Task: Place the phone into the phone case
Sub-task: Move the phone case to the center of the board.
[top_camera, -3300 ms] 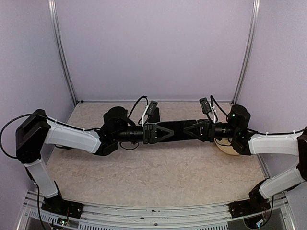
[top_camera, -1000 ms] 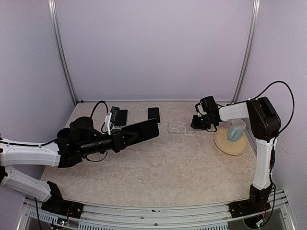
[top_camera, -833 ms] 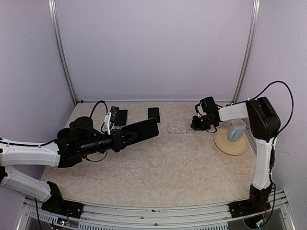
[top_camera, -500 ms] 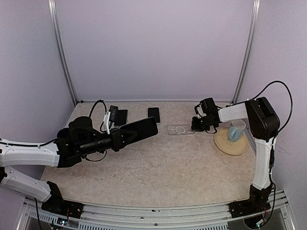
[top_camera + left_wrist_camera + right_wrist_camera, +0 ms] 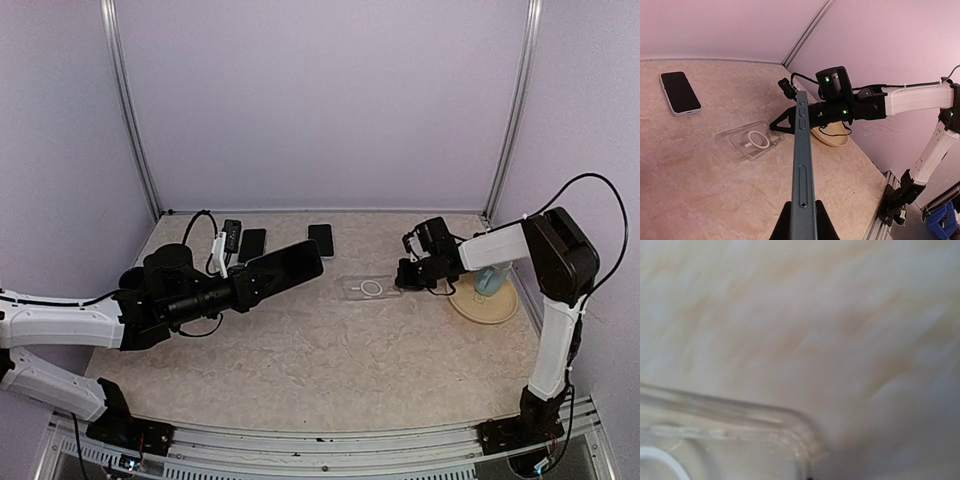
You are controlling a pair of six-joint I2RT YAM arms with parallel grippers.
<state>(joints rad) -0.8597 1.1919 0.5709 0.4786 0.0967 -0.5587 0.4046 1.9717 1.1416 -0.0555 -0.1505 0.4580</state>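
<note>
Jaws of left gripper (image 5: 802, 222) pinch the blue phone (image 5: 803, 165) edge-on, bottom centre. Right gripper (image 5: 400, 281) jaws pressed together at clear phone case (image 5: 366, 288) right end; whether they grip it is unclear, wrist view blurred.

Beige marbled worktop (image 5: 330, 350), walled on three sides. Right of centre, lying flat: clear phone case (image 5: 368, 288) with a white ring. Toward the back: black phone (image 5: 321, 240), face up; left of it a dark slab (image 5: 252, 244), possibly another phone. Far right: round tan plate (image 5: 485, 305).
</note>
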